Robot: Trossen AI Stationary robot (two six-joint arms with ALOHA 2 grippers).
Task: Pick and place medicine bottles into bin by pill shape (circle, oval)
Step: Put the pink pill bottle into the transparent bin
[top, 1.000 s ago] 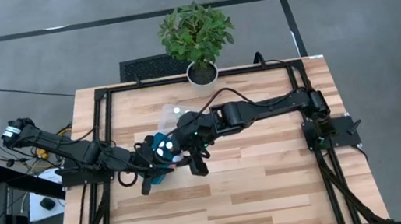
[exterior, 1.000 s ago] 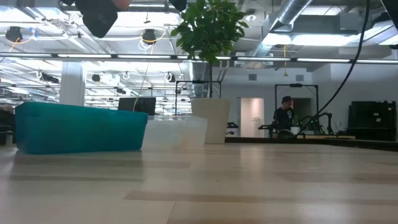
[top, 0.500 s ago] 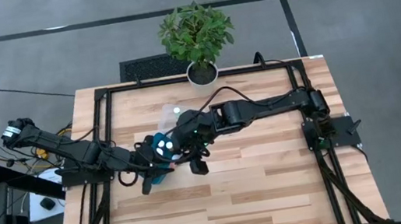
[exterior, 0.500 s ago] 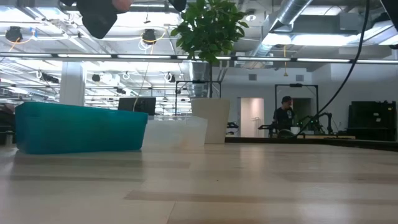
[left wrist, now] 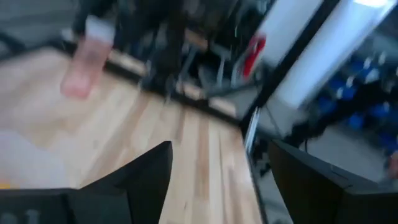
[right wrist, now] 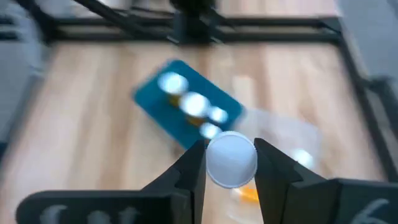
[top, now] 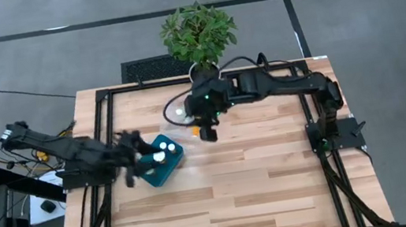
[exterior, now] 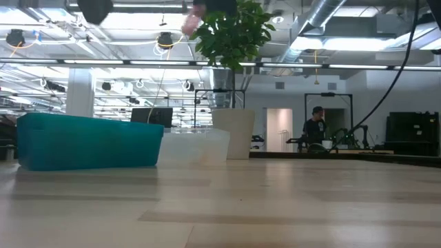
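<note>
On the left side of the wooden table [top: 261,185] the left gripper [top: 129,140] hangs high above the teal bin [top: 163,160], over the bin's left part; its own wrist view shows its two dark fingers [left wrist: 149,180] spread wide with bare wood between them and nothing held. The teal bin holds several medicine bottles [top: 160,156] whose white caps show from above, and from the right wrist view four caps lie in a row inside it [right wrist: 194,104]. Just to the right and toward the back of the table lies a clear bin [top: 176,117], touching or almost touching the teal one, with a white cap and something orange inside, too blurred to tell apart. Above the clear bin hangs the right gripper [top: 207,131], its jaws narrowed onto a bottle with a white cap [right wrist: 231,159], held between the two fingers well clear of the table. Behind it, at the back edge, a potted plant [top: 198,34] stands in a white pot.
</note>
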